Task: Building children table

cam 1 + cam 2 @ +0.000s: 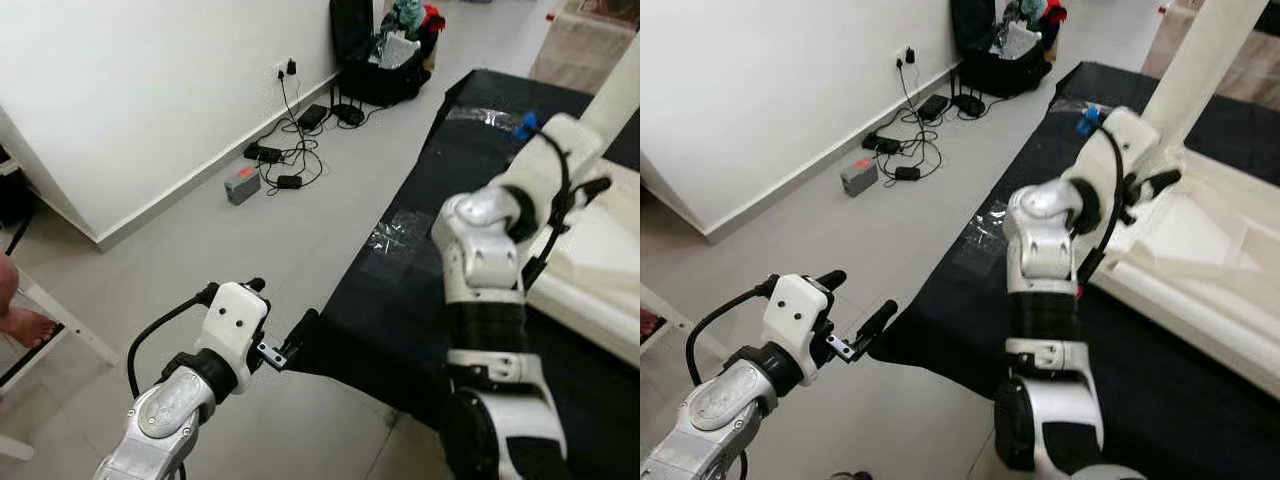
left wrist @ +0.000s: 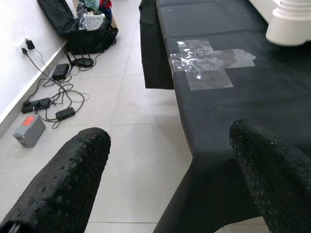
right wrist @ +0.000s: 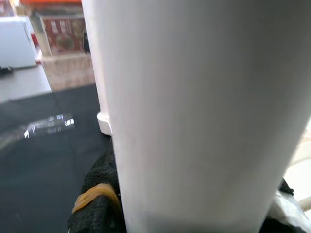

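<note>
A white table leg [image 1: 1205,60] stands tilted on the upturned white tabletop [image 1: 1200,250], which lies on a black cloth [image 1: 1140,390] spread over a raised surface. My right gripper [image 1: 1162,160] is shut on the lower part of the leg; in the right wrist view the leg [image 3: 194,97] sits between the black fingers [image 3: 97,204], one of them with an orange band. Over the tiles by the cloth's near corner, my left gripper [image 1: 855,298] hovers open, holding nothing, its fingers [image 2: 63,184] wide apart.
Clear tape patches [image 2: 209,60] stick to the cloth. Cables and a power strip [image 1: 280,155], a grey box [image 1: 241,184] and an open black bag [image 1: 375,50] lie along the wall. A person's foot [image 1: 25,325] and a white furniture leg [image 1: 65,325] are at far left.
</note>
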{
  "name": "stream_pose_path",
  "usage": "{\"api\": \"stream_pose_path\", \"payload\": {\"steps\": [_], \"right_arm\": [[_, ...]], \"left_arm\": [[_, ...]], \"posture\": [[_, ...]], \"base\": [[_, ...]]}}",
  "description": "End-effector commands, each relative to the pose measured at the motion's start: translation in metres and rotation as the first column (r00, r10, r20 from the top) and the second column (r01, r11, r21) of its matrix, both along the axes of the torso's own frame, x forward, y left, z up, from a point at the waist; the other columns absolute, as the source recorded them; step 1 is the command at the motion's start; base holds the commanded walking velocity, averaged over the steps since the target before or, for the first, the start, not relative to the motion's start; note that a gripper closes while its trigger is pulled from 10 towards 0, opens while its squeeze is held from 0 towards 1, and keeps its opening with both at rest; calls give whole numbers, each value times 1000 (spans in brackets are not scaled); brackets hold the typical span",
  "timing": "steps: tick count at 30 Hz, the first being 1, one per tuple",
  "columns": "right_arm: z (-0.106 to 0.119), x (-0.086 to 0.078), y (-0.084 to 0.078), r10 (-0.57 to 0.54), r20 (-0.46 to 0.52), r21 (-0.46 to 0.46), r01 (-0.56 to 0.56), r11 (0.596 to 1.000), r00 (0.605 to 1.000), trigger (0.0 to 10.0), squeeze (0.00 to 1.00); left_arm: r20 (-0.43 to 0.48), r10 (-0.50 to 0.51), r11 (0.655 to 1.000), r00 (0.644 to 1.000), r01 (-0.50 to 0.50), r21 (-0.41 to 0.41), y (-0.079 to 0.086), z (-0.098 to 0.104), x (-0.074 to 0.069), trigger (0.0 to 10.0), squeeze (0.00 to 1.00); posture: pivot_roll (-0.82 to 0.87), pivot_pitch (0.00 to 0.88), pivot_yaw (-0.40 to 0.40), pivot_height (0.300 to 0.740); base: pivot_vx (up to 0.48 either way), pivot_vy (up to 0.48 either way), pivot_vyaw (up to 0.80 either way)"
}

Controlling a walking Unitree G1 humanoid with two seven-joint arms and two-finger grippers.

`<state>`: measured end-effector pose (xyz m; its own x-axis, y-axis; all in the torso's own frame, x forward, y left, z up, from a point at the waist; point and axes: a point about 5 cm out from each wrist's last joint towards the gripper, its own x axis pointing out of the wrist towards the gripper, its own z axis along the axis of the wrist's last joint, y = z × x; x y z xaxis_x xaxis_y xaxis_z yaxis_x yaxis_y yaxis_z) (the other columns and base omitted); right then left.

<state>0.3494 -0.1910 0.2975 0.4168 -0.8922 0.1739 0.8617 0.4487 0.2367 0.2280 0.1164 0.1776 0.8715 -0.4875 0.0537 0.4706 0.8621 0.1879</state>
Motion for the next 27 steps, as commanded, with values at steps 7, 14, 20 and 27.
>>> {"api": "stream_pose_path", "payload": {"steps": [7, 14, 20, 27], "right_arm": [[23, -7, 1, 26, 120, -62, -18, 998, 992, 10000, 0], [-6, -1, -4, 48, -3, -10, -48, 999, 999, 10000, 0], [-17, 3, -3, 154, 15, 65, -155, 986, 988, 10000, 0], [12, 15, 17, 596, 210, 49, -617, 785, 775, 10000, 0]], "left_arm": [[-6, -1, 1000, 1000, 1, 15, 0, -3, -1, 10000, 0], [-4, -1, 1000, 1000, 1, 16, 1, -3, -2, 10000, 0], [3, 9, 1000, 1000, -9, 17, 2, -2, 0, 10000, 0], [37, 48, 998, 998, -49, 40, 13, 8, 12, 10000, 0]], "posture": [[92, 180, -17, 740], [95, 183, -16, 740], [97, 179, -14, 740], [95, 153, -11, 740]], "base": [[0, 0, 0], [0, 0, 0], [0, 0, 0], [0, 0, 0]]}}
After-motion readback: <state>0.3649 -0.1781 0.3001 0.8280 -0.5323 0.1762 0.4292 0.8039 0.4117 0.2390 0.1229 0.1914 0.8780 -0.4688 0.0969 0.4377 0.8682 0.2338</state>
